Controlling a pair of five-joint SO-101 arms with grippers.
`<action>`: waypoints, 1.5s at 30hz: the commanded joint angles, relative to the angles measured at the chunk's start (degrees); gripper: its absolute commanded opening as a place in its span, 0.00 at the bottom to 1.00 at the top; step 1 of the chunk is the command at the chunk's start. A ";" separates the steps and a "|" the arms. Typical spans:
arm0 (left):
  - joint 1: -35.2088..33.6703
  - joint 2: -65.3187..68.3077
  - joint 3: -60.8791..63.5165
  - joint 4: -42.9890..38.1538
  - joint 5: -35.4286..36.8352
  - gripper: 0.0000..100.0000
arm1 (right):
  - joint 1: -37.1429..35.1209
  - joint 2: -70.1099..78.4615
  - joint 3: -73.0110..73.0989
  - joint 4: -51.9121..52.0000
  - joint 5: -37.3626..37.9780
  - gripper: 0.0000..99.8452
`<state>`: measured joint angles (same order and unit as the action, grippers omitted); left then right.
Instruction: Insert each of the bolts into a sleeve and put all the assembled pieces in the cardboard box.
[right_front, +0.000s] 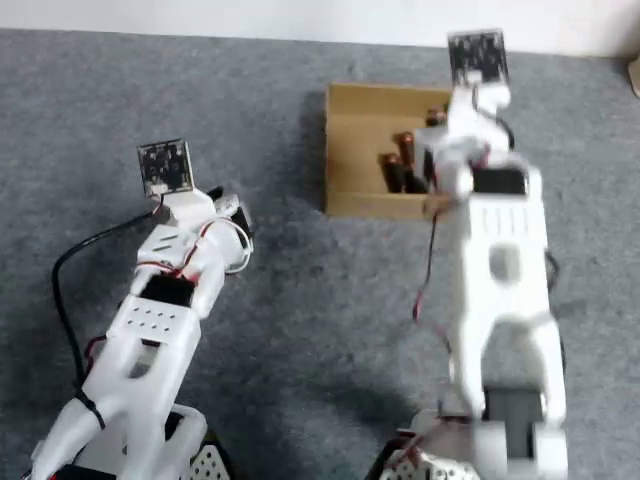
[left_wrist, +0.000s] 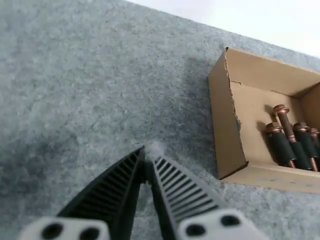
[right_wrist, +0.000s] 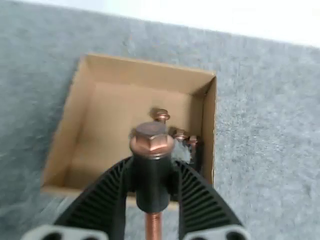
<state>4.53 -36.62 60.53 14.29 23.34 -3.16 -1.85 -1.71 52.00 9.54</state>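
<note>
My right gripper is shut on an assembled piece, a copper bolt in a black sleeve, held above the cardboard box. Several assembled pieces lie inside at one side wall. From above, the right arm hangs over the box, with copper bolts visible inside. My left gripper is shut with nothing in it, low over the grey mat beside the box; its arm stands left of the box. Assembled pieces rest in the box's corner.
A grey felt mat covers the table. A black cable loops off the left arm. A red wire hangs by the right arm. A white wall edge runs along the back.
</note>
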 joint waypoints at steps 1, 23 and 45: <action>-0.84 0.13 -5.49 4.84 -1.32 0.01 | 0.40 16.13 -22.46 4.18 0.62 0.00; -0.75 0.13 -5.49 4.92 -1.32 0.01 | -9.54 74.24 -98.68 29.76 0.62 0.00; -0.57 0.13 -5.49 4.84 -1.41 0.01 | -3.56 73.36 -97.54 36.62 0.53 0.36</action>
<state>4.53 -36.62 58.42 18.95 22.20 -7.74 74.02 -94.20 86.02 9.63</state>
